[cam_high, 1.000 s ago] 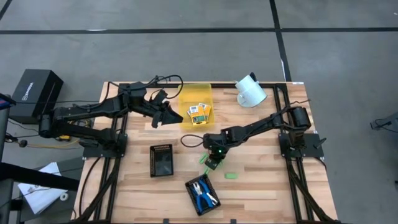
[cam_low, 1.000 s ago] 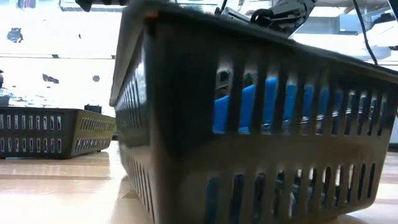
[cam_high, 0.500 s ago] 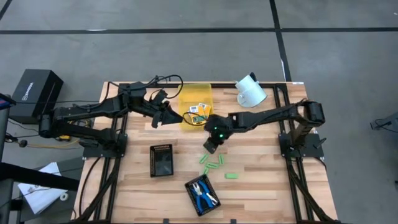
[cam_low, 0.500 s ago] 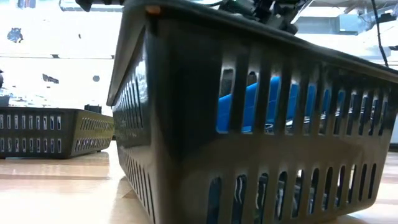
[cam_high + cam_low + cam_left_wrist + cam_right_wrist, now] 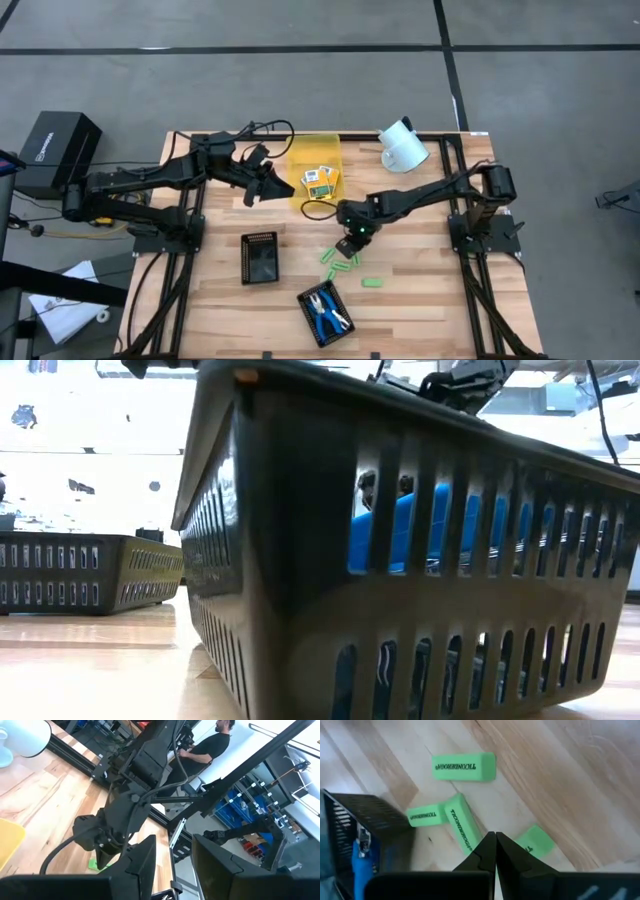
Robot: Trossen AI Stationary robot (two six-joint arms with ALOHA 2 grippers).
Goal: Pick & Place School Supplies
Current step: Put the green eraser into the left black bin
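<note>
Above green erasers (image 5: 462, 767) near table middle, right gripper (image 5: 495, 842) hangs, fingers pressed together, empty. Risk: closed tips knock erasers, scatter cluster toward black tray (image 5: 325, 312). Left gripper (image 5: 172, 865) parted, beside yellow bin (image 5: 300, 160).

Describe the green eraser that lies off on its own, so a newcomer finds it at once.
Start at the black tray holding the blue-handled pliers, near the front edge of the wooden table. Just beyond it and to the right lies a single green eraser, flat on the wood. Unlike the other green erasers clustered under the right gripper, it touches nothing.
</note>
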